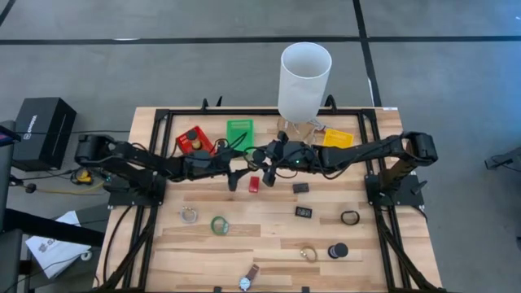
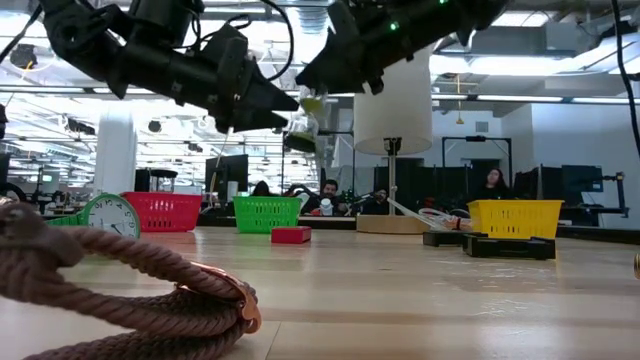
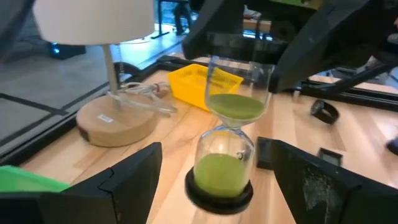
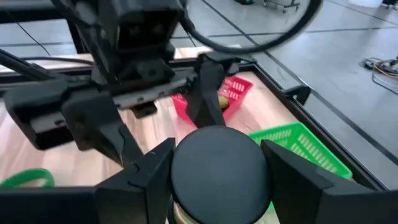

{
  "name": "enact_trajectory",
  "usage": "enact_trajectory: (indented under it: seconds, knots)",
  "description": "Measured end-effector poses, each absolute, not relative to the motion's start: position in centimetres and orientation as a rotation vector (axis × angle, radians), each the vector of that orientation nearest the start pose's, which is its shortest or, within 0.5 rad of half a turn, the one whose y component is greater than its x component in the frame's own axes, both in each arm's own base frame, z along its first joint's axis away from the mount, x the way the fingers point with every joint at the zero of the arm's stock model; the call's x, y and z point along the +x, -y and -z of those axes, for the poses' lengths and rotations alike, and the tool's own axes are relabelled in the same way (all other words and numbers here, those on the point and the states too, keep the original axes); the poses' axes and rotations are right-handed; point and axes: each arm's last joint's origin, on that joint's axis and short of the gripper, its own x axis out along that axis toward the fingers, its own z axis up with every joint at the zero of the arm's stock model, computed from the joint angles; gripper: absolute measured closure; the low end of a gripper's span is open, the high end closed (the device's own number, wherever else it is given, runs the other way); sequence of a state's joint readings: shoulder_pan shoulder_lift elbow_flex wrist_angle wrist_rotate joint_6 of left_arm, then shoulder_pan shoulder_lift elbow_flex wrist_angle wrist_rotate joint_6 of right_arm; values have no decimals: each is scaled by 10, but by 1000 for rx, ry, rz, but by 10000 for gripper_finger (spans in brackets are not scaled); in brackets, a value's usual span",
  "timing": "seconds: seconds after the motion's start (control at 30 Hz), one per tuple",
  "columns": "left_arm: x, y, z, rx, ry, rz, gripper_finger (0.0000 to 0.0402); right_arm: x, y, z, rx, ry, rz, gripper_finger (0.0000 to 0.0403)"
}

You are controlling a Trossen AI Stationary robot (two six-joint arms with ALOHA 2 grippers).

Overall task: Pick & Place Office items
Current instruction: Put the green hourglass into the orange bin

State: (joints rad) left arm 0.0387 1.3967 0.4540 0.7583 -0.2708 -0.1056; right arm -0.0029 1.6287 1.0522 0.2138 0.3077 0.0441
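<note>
My right gripper [image 4: 219, 165] is clamped on the black top cap of the hourglass [image 3: 229, 146], w/ green sand in both bulbs, upright and held up off the table [image 1: 269, 236] near the middle-back. My left gripper [image 3: 221, 179] sits just short of its lower bulb, fingers [image 3: 134, 177] wide apart, gap on both sides, not touching. Looks like a handover in mid-air, as I judge it.

To do it well:
- Keep the right steady and the glass vertical.
- Centre the left on the base cap, not the thin waist or the glass.
- Close slow, and let the right go only once the left has firm hold.

Below, just beside us, a red block [image 1: 254, 184] and a black block [image 1: 301, 187] lie on the boards, so don't drop low.

Farther toward the front edge are the tape roll [image 1: 219, 225], a ring [image 1: 189, 216], a black cylinder [image 1: 338, 251] and the watch [image 1: 247, 281], all well apart from us.

At the back stand the red bin [image 1: 195, 140], green bin [image 1: 239, 130] and yellow bin [image 1: 338, 138]. The lamp [image 1: 304, 80] stands near the grippers, so mind its shade when swinging.
</note>
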Motion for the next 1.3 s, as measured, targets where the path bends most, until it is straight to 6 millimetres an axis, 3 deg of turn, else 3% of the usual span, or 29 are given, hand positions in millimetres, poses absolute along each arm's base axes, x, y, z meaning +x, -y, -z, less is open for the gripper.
enact_trajectory:
  seconds: [0.13, 0.43, 0.6, 0.87, 1.07, 1.3]
  knots:
    - [263, -18, -188, -82, -149, -316, 107, 365, 5, -257, -11, -329, 302, 185]
    - [268, -17, -197, -86, -123, -268, 107, 372, 3, -265, 6, -299, 274, 199]
    - [269, -17, -198, -26, -126, -264, 107, 375, 2, -262, 8, -291, 265, 179]
    - [274, -17, -207, 8, -93, -262, 108, 379, 2, -260, 15, -269, 250, 203]
    - [274, -17, -207, 5, -96, -262, 108, 378, 3, -258, 13, -284, 254, 177]
    - [274, -17, -207, 5, -96, -262, 109, 378, 4, -257, 13, -286, 255, 203]
